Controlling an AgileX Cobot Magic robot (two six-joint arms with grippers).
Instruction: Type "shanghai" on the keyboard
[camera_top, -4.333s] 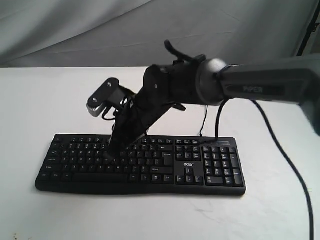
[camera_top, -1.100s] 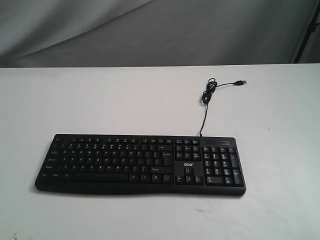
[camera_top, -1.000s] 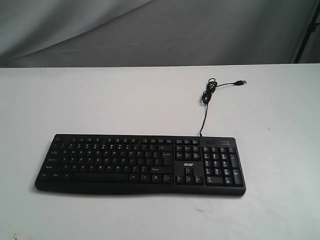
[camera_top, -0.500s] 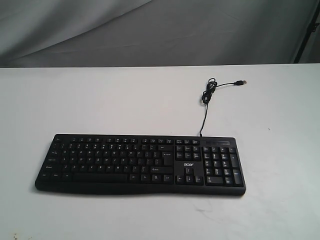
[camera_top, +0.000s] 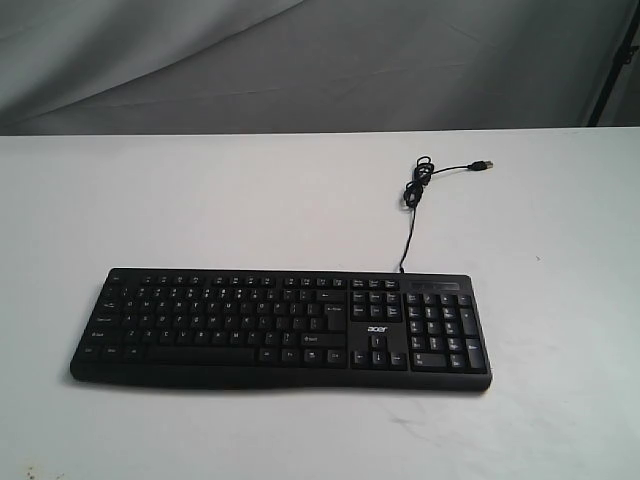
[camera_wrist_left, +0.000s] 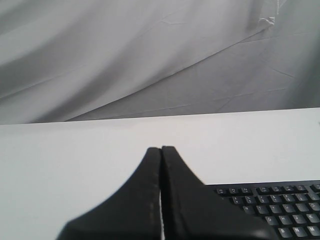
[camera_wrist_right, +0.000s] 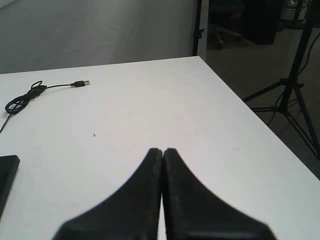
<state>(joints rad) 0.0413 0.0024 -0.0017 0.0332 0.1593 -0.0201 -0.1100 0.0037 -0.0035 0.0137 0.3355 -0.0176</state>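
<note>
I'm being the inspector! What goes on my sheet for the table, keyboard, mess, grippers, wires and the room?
Surface: white table, bare around the keyboard.
Job's things: black keyboard lies flat, nothing touching its keys.
Clutter: nothing seen.
Grippers: left gripper shut, empty; right gripper shut, empty.
Cables: thin black cable loops behind the keyboard, USB plug loose on the table.
Surroundings: grey cloth backdrop; tripod stand beside the table.
</note>
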